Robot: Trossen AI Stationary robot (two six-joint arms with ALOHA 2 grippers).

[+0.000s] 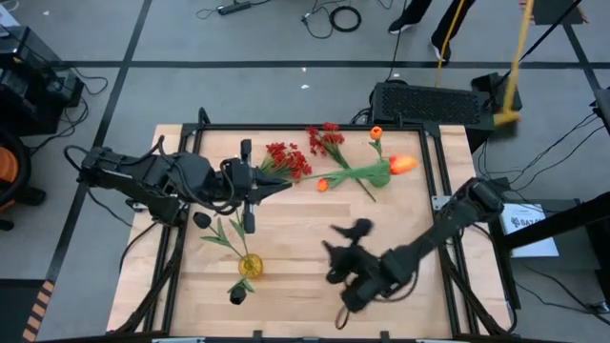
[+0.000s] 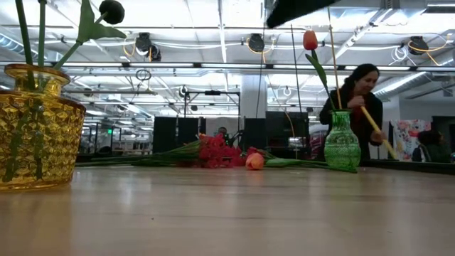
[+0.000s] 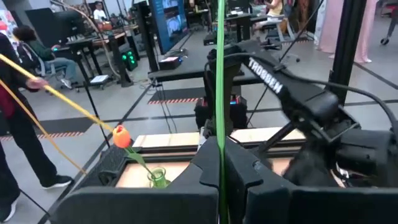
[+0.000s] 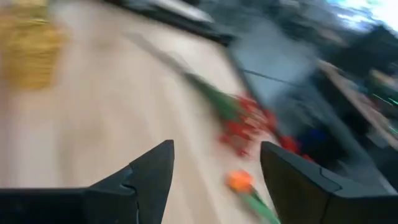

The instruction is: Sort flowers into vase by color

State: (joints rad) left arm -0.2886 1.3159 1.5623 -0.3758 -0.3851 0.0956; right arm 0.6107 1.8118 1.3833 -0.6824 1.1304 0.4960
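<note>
**Risk: left stem slips or tips before it reaches a vase**

Left gripper (image 3: 219, 180) has its fingers closed on a green stem (image 3: 219, 93), which runs straight up between them; its bloom is an orange tulip. Loose flowers lie in a pile at the bench's far side: red clusters (image 1: 289, 159), an orange bloom (image 1: 322, 185). Yellow vase (image 1: 250, 266) near the front-left already holds black blooms (image 1: 202, 219); green vase (image 2: 342, 142) holds an orange tulip (image 2: 310, 40).

- Thin stem, pinched low: likely to pivot in the grip.
- Wrong vase if colour is misjudged.
- Right gripper (image 4: 216, 168), fingers open and empty over the bench (image 1: 286, 286) front-right, faces the pile; both arms reaching in could collide.
</note>
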